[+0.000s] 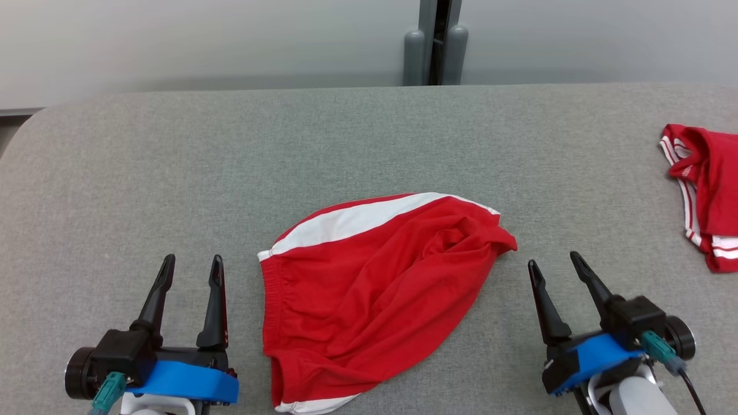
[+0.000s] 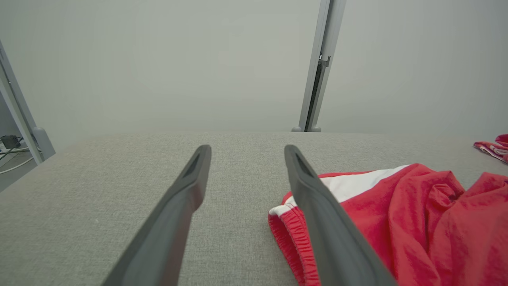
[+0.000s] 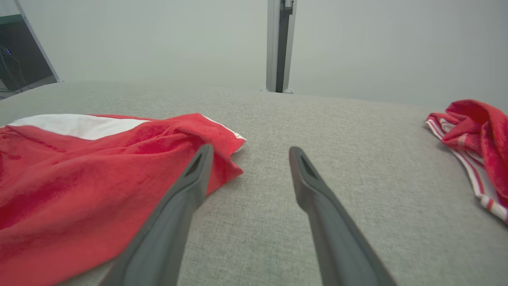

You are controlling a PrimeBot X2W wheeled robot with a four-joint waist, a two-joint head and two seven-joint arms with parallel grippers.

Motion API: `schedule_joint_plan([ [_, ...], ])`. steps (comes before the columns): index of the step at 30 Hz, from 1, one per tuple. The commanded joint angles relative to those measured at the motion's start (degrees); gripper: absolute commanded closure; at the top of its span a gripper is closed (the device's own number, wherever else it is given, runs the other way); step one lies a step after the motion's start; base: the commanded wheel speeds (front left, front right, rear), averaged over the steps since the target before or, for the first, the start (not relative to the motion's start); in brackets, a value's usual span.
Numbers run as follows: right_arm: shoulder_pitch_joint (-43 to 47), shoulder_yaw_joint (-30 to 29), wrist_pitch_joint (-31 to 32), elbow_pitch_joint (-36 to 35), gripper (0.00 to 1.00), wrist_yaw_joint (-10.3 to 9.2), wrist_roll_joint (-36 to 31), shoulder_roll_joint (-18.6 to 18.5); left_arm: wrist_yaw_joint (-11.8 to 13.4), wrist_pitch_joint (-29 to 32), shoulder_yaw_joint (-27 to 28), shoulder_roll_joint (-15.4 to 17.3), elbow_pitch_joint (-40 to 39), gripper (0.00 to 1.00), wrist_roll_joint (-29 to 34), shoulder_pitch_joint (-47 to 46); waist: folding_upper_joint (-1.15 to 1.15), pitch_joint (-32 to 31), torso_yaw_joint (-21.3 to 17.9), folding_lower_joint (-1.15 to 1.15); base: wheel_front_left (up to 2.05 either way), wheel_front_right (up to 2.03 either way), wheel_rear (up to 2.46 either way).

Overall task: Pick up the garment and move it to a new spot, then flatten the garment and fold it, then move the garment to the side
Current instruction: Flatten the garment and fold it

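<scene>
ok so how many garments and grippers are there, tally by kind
red shorts with white panels: 1
crumpled red garment with white stripes: 1
open grippers: 2, left gripper and right gripper
total: 4

Soft, even, bright light; faint shadows, sharp focus, wide-angle stretch at wrist-view edges.

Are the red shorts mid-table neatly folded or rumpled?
Rumpled, not neatly folded: the red shorts show bunched creases near their right end on the grey table.
</scene>
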Motion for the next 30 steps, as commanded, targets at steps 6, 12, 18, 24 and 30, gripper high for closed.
schedule_joint_plan([
  [6,-7.61,3.16,0.29,9.13,0.0,-0.04,-1.41,-1.77,0.0,-0.26,-0.92,0.2,-0.27,0.0,-0.6,-1.65,0.0,2.29,2.36,0.01,0.0,0.0,0.0],
  [12,-14.01,5.84,-0.02,18.56,0.0,-0.04,-1.54,-3.27,0.26,-0.26,-1.97,0.19,-0.18,0.0,-1.35,-2.9,0.0,4.49,4.52,0.01,0.0,0.0,0.0],
  [18,-19.06,10.56,-0.16,26.04,0.85,-0.04,-0.21,-4.04,0.6,-0.26,-3.07,0.2,0.0,0.0,-1.97,-3.88,0.0,5.91,5.6,0.01,0.0,0.0,0.0],
  [24,-20.83,13.57,-0.4,28.92,1.0,-0.05,2.76,-4.66,0.91,-0.26,-3.06,0.19,0.3,0.0,-1.91,-3.87,0.0,5.72,5.08,0.01,0.0,0.0,0.0],
  [30,-15.92,12.96,-0.4,24.85,1.0,-0.05,6.14,-4.8,0.98,-0.26,-3.01,0.2,0.72,0.0,-1.8,-2.25,0.0,3.22,3.18,0.01,0.0,0.0,0.0],
])
